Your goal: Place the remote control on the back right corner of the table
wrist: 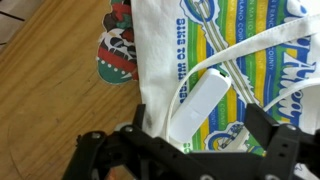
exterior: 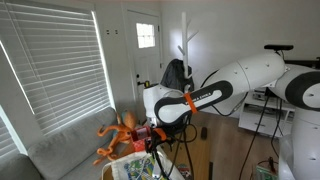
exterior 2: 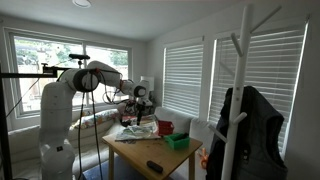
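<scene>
In the wrist view a slim white remote control (wrist: 196,108) lies at a slant on a printed white cloth bag (wrist: 240,50) on the brown wooden table (wrist: 40,70). My gripper (wrist: 200,122) is open just above it, with one black finger on each side of the remote and gaps between the fingers and it. In both exterior views the gripper (exterior: 156,136) (exterior 2: 141,101) hangs low over the bag (exterior 2: 133,129) at one end of the table (exterior 2: 130,157). The remote itself is too small to make out there.
A green basket (exterior 2: 178,142) and a red bin (exterior 2: 165,127) stand on the table, and a dark flat object (exterior 2: 155,166) lies near its front edge. An orange toy (exterior: 118,133) sits beside the gripper. A coat stand (exterior 2: 243,110) is close by, and a grey sofa (exterior: 60,150) is under the blinds.
</scene>
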Action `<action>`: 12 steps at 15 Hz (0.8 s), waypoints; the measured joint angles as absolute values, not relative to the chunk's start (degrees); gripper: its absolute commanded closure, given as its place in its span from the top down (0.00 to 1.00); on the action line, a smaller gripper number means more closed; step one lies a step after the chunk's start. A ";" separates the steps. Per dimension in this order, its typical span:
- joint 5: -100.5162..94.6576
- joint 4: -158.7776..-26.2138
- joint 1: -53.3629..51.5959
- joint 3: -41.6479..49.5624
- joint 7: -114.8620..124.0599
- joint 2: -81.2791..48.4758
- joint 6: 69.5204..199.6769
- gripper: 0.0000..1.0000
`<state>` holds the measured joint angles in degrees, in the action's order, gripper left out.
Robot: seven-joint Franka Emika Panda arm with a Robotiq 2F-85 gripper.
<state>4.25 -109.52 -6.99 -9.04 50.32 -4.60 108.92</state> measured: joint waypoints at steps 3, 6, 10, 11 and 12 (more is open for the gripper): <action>4.22 -109.29 -6.94 -8.82 50.36 -4.82 108.81 1.00; 4.22 -109.31 -7.10 -8.78 54.14 -6.58 110.81 1.00; 4.18 -109.32 -8.11 -8.78 56.75 -10.15 115.32 1.00; 4.10 -109.32 -8.37 -8.77 56.97 -10.75 116.42 1.00; 4.10 -109.32 -8.61 -8.77 57.00 -11.20 117.36 1.00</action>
